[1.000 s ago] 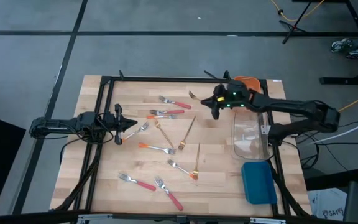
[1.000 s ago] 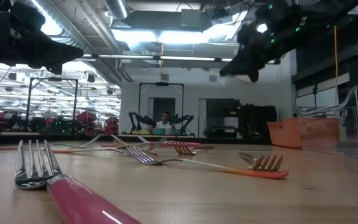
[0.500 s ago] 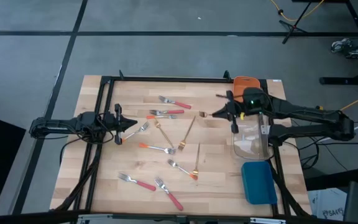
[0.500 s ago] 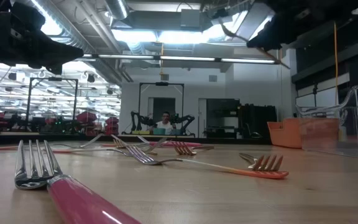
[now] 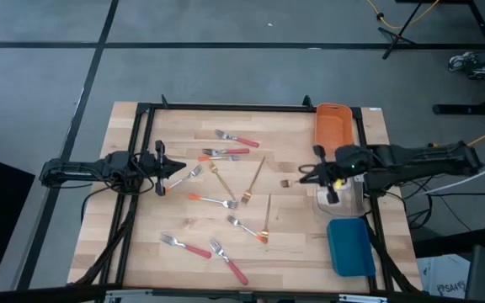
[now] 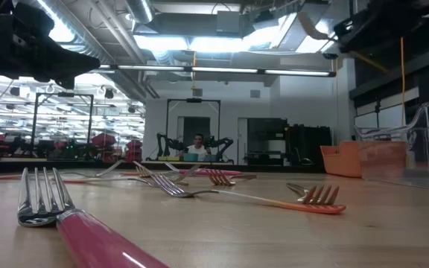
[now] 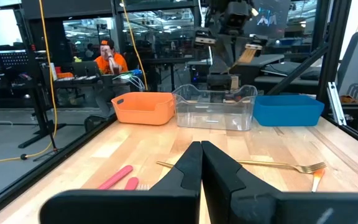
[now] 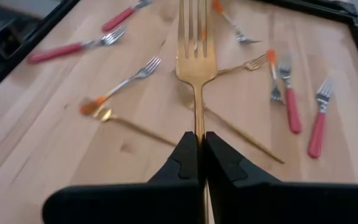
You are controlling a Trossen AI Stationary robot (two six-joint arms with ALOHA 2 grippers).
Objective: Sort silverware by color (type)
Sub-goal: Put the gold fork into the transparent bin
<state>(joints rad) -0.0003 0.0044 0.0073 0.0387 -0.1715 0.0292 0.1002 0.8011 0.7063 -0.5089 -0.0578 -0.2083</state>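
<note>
My right gripper (image 5: 307,175) is shut on a gold fork (image 8: 191,37) and hovers above the table just left of the clear bin (image 5: 340,199). The fork's tines point toward the table's left. The rest of the silverware lies flat on the wood. There are pink-handled forks (image 5: 235,139) (image 5: 185,247), orange-handled forks (image 5: 211,200) and thin gold pieces (image 5: 255,178) (image 5: 267,217). My left gripper (image 5: 172,171) is shut and waits at the table's left, holding nothing. My right gripper pinches the gold fork's thin handle (image 8: 196,121) between its two fingers. The fingers come from the table's right, slant downward and lie along the handle. The head and tines stick straight out ahead of the fingertips. The fork is lifted clear of the table.
An orange bin (image 5: 331,126), the clear bin and a blue bin (image 5: 349,246) stand in a row along the table's right edge. A black frame (image 5: 226,107) runs around the work area. Bare wood lies at the near centre (image 5: 301,252).
My right gripper has carried the gold fork from beside the orange bin toward the table's near edge and a little right, to a spot beside the clear bin. The wrist has rolled and tipped, and the fork has stayed clear of the table throughout.
</note>
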